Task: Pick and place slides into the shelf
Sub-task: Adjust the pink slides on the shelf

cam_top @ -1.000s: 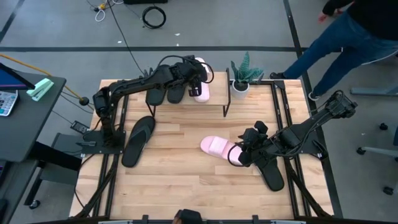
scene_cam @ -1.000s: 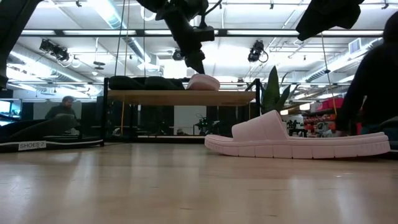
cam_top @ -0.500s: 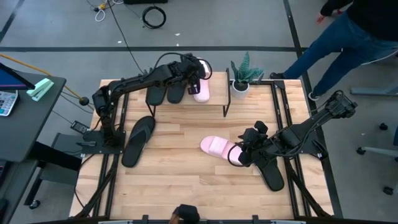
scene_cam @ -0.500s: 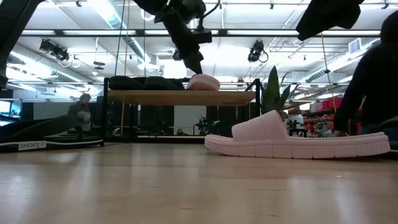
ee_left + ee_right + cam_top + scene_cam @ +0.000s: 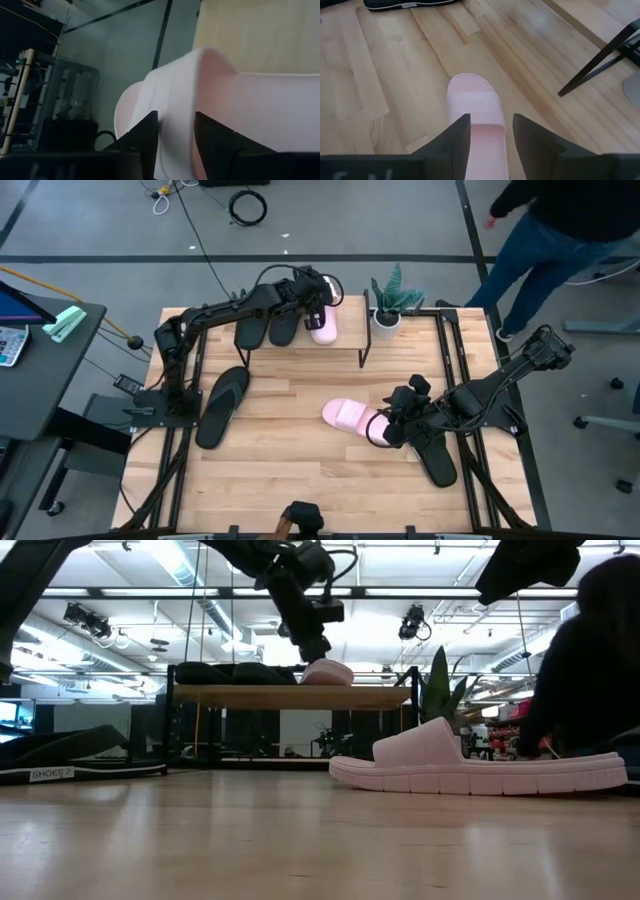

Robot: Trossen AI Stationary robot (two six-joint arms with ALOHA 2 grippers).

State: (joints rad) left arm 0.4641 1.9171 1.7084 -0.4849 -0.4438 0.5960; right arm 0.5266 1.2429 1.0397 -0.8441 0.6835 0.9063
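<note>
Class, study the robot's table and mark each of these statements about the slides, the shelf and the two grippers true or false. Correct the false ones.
1. A pale pink slide lies on the shelf. True.
2. The left gripper is at the flat black slide on the table. False: it is over the shelf, its fingers astride the pink slide there.
3. The right gripper is at the heel of the pink slide on the table. True.
4. The potted plant stands at the table's near edge. False: it stands at the far edge, beside the shelf.

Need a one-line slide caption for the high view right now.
Left claw at a pink slide on the shelf; right claw at the second pink slide on the table.
</note>
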